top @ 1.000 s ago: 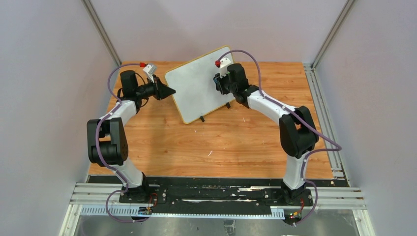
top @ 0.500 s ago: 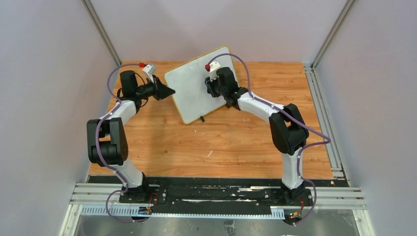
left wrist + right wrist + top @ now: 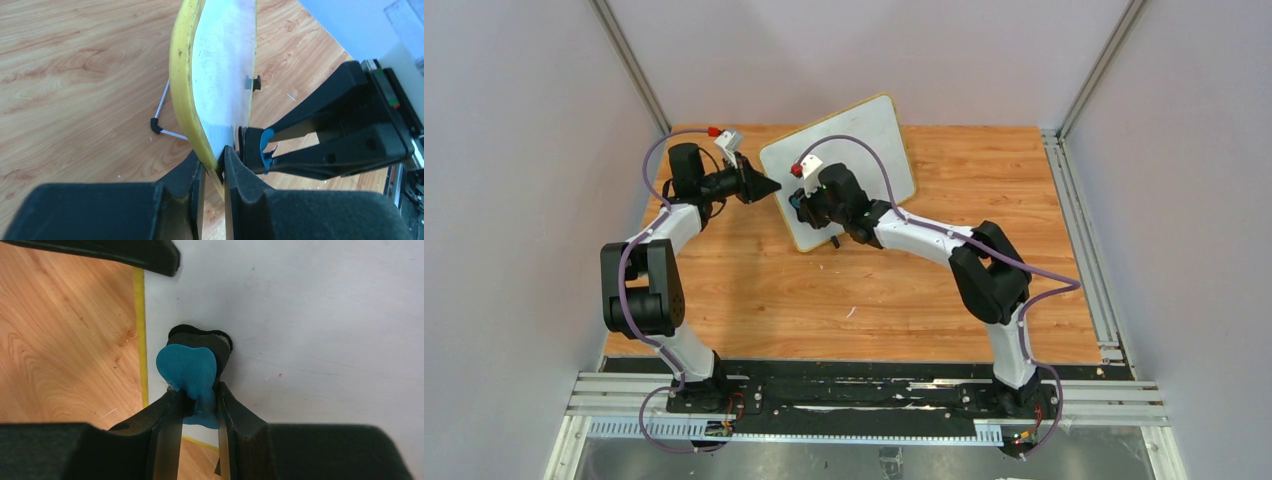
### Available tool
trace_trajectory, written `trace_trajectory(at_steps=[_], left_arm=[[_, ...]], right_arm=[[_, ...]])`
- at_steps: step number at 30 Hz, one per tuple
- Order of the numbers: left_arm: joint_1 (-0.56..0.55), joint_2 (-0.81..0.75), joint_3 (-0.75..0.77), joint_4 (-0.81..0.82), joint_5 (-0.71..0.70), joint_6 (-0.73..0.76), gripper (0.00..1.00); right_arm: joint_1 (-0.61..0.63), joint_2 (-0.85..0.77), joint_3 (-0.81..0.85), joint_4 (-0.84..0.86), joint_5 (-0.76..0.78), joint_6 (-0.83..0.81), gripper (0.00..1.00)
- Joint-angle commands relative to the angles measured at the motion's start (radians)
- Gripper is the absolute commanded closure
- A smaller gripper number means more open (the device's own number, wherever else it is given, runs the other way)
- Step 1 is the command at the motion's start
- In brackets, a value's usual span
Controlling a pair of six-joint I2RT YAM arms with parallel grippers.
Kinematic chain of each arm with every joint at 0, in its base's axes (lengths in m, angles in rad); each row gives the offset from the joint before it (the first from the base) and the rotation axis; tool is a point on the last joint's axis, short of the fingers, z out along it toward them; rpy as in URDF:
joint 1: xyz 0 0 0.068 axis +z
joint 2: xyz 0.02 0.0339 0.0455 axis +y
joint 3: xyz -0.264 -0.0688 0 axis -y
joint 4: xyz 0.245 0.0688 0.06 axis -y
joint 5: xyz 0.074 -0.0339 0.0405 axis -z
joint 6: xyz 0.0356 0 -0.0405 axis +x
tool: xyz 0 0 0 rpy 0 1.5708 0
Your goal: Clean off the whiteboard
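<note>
White link shells and bulky black joint housings on left arm [image 3: 644, 285] and right arm [image 3: 989, 280]. A purple cable [image 3: 652, 160] runs along each, ending in a red connector [image 3: 714, 131] by a white wrist block [image 3: 729, 140]. The left gripper [image 3: 214, 165] fingers are matte black, wedge-shaped. Black base plate [image 3: 864, 390] at bottom of frame, small red wires.

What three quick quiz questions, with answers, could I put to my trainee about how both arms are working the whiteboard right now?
1. True or false: the left jaws are shut on the whiteboard's yellow frame.
2. What do the right jaws hold? A) a red marker B) a blue eraser C) nothing
3. In the top view, is the eraser nearer the whiteboard's left or right edge?
Key: 1 true; 2 B; 3 left.
</note>
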Motion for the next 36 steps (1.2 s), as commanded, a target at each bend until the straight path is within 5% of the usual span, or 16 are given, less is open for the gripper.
trace_trajectory(at_steps=[1,25,36], left_arm=[[-0.012,0.008,-0.012,-0.061,-0.048,0.095,1.0],[-0.013,0.008,-0.004,-0.097,-0.052,0.122,1.0],[-0.012,0.008,0.005,-0.109,-0.057,0.128,1.0]], right_arm=[[0.012,0.031,0.046,0.007,0.023,-0.005,0.99],[-0.239,-0.02,-0.017,-0.027,0.043,-0.066,0.99],[-0.352,-0.174,-0.133,-0.063,0.056,-0.046,1.0]])
